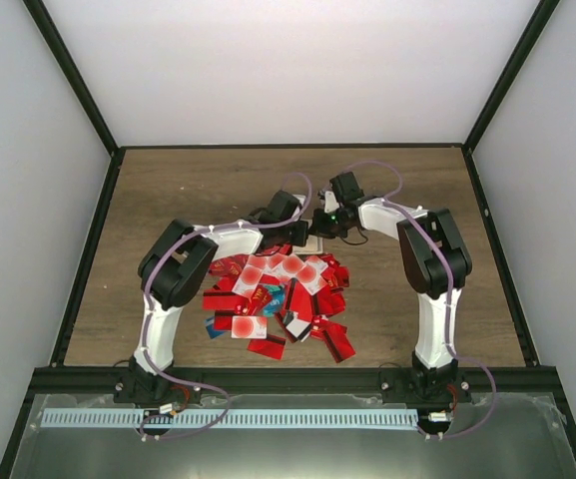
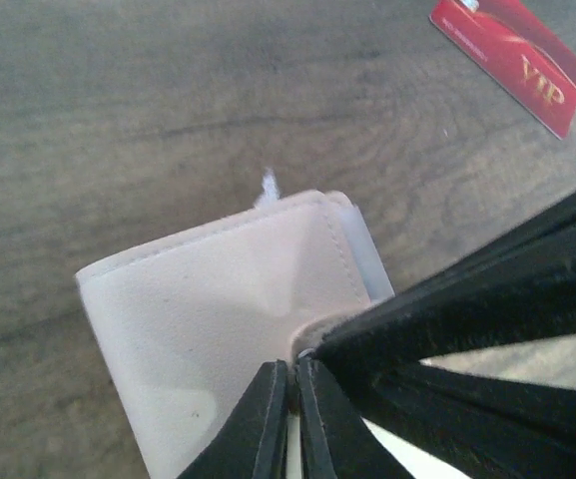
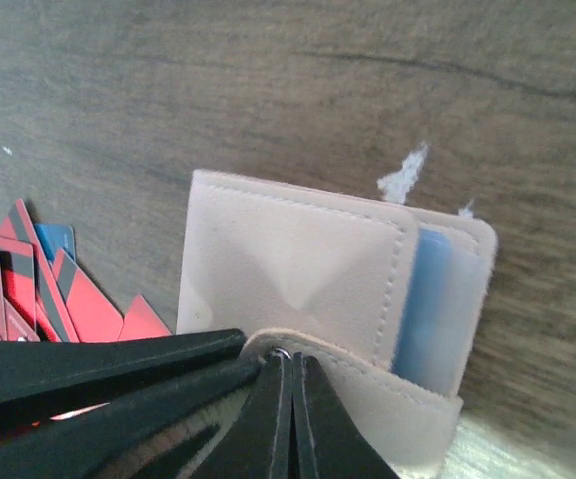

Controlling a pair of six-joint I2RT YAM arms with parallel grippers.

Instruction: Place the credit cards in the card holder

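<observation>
The beige card holder point(image 2: 218, 299) lies on the wooden table just beyond the pile of credit cards point(image 1: 278, 299), mostly red, some white with a red blot. In the right wrist view a blue card point(image 3: 425, 304) sits in the card holder point(image 3: 288, 269) under its stitched pocket. My left gripper point(image 2: 295, 374) is shut on the holder's raised near lip. My right gripper point(image 3: 290, 364) is shut on the same lip from the other side, its fingers touching the left ones. From above, both grippers meet over the card holder point(image 1: 313, 242), which is mostly hidden.
A red VIP card point(image 2: 512, 60) lies apart on the table beyond the holder. More red and teal cards point(image 3: 28, 284) lie left of the holder in the right wrist view. White specks point(image 3: 404, 178) mark the wood. Dark frame rails and white walls border the table.
</observation>
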